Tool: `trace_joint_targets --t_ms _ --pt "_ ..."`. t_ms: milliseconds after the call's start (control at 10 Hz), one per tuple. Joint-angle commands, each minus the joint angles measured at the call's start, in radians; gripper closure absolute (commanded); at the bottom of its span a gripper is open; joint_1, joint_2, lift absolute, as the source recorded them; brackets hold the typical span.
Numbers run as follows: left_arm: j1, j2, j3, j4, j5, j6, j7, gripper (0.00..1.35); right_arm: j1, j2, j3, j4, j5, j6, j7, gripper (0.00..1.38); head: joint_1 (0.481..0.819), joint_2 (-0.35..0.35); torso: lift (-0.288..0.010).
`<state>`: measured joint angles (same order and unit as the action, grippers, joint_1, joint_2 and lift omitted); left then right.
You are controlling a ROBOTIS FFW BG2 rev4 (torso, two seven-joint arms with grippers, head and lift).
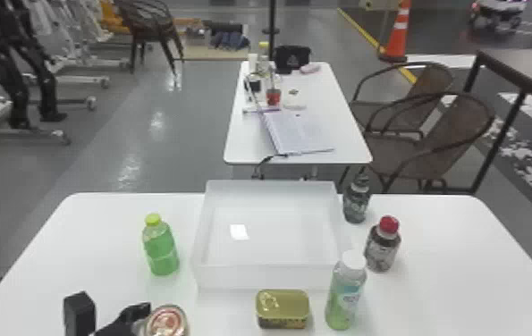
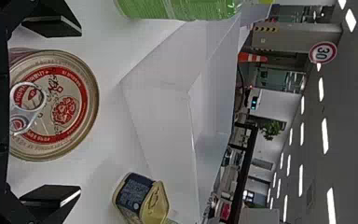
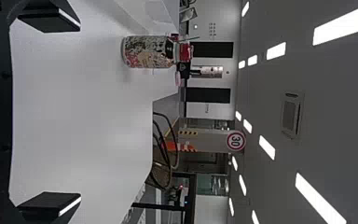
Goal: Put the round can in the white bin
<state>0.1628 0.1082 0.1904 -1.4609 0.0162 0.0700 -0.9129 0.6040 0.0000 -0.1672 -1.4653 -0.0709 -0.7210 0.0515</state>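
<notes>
My left gripper is at the front left of the table in the head view, just left of the round can. In the left wrist view, the open left gripper has the can showing between its spread fingers, with a gap on both sides. The can stands upright, its red-and-silver lid and pull ring facing up. The white bin sits mid-table, beyond the can and to its right; its wall rises past the can. In the right wrist view, the right gripper is open with nothing held.
A green bottle stands left of the bin. A gold rectangular tin is in front of it. Right of the bin are a white-capped bottle, a red-capped bottle and a dark bottle.
</notes>
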Motion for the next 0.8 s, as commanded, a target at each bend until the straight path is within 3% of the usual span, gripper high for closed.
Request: trace_joint_targets --t_ms 0,100,200,300,400,700 --pt "-0.017 0.011 -0.016 0.014 -0.007 0.033 -0.009 0.14 -0.001 0.001 0.0 0.002 0.0 0.0 0.001 0.03 0.549 0.0 -0.1" --pt "-0.017 0.01 -0.016 0.014 -0.012 0.059 -0.009 0.22 -0.003 0.001 0.0 0.002 -0.001 0.0 0.002 0.03 0.549 0.0 -0.1" --pt "-0.014 0.007 -0.017 0.004 -0.032 0.094 -0.009 0.42 -0.001 0.001 0.0 0.002 -0.001 0.0 0.002 0.03 0.549 0.0 -0.1" --pt "-0.016 0.008 -0.022 0.004 -0.032 0.113 -0.014 0.72 -0.003 0.001 0.0 0.003 -0.001 0.0 0.002 0.03 0.549 0.0 -0.1" --pt "-0.016 0.008 -0.022 -0.001 -0.036 0.125 -0.017 0.82 -0.003 0.001 0.0 0.003 -0.001 0.0 0.002 0.03 0.549 0.0 -0.1" --pt "-0.016 0.007 -0.017 -0.092 -0.039 0.182 -0.018 0.82 -0.003 0.001 0.0 0.006 -0.001 0.0 0.001 0.03 0.549 0.0 -0.1"
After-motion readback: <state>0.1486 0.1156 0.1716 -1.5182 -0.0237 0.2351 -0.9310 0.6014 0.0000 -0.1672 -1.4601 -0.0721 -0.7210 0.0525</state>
